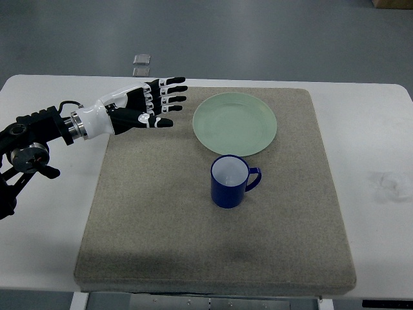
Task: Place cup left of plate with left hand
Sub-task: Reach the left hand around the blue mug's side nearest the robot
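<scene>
We are seeing the left hand [147,103] extending in from the picture's left edge, its arm crossing the white table [45,252] and its palm hovering over the far-left corner of the grey mat [161,239]. The fingers [169,91] are lying straight and slightly spread, pointing toward the plate [235,124]; they are gripping nothing and touching nothing that we can identify.

We are noting two containers. The plate, pale green and round, is sitting on the far half of the mat and is carrying nothing. The cup [230,182], dark blue with a pale interior, is standing upright on the mat just on the near side of the plate, with its handle pointing to the picture's right. We are seeing nothing inside it.

Relative to the hand, the cup is standing well apart, to the right and nearer the camera. The fingertips are stopping just short of the plate's left rim. The cup is positioned below the plate in the picture, not to its left.

A small pale object [141,59] is lying on the floor beyond the table.
</scene>
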`<state>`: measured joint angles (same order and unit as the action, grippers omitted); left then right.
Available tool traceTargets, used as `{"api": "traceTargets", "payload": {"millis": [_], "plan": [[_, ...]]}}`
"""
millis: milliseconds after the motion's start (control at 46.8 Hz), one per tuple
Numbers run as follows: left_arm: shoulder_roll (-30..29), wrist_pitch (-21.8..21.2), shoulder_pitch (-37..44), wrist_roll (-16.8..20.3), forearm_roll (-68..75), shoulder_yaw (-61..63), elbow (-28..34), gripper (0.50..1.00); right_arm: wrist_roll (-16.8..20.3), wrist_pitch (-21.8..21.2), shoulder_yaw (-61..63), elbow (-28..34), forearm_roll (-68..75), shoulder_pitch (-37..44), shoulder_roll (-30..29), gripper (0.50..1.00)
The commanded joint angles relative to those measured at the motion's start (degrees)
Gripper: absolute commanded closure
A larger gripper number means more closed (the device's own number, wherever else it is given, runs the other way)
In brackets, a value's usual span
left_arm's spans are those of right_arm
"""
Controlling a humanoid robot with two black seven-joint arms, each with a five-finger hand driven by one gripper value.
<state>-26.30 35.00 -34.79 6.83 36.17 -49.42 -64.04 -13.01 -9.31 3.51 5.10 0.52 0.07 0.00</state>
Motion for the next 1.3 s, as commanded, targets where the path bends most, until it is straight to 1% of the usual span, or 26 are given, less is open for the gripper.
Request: {"api": "traceTargets", "payload": {"millis": [0,107,235,406,854,1282], "plan": [[1.43,0.00,1.47,0.82,2.58,0.02,-0.56,0.501,0.00,-0.01,0.00,0.00,-0.08,0.01,0.00,0.568],[3.36,0.00,2.62,1.61,5.83,0.11,-0.56,0.501,0.00,-0.01,0.00,0.00,-0.08,0.01,0.00,0.568],[5.99,0.00,4.11,3.98,11.28,0.29,-0.56,0.501,0.00,-0.01,0.00,0.00,-0.08,0.01,0.00,0.568],[8.99,0.00,4.90,5.30,16.74,0.29,-0.56,0.501,0.00,-0.01,0.00,0.00,-0.08,0.01,0.00,0.568],[9.52,0.00,4.81,5.30,18.15,1.34,-0.12,0.501,0.00,-0.01,0.00,0.00,-0.08,0.01,0.00,0.568],[11.63,0.00,4.81,5.30,21.40,2.40,-0.03,0.501,0.00,-0.01,0.00,0.00,-0.08,0.01,0.00,0.568]]}}
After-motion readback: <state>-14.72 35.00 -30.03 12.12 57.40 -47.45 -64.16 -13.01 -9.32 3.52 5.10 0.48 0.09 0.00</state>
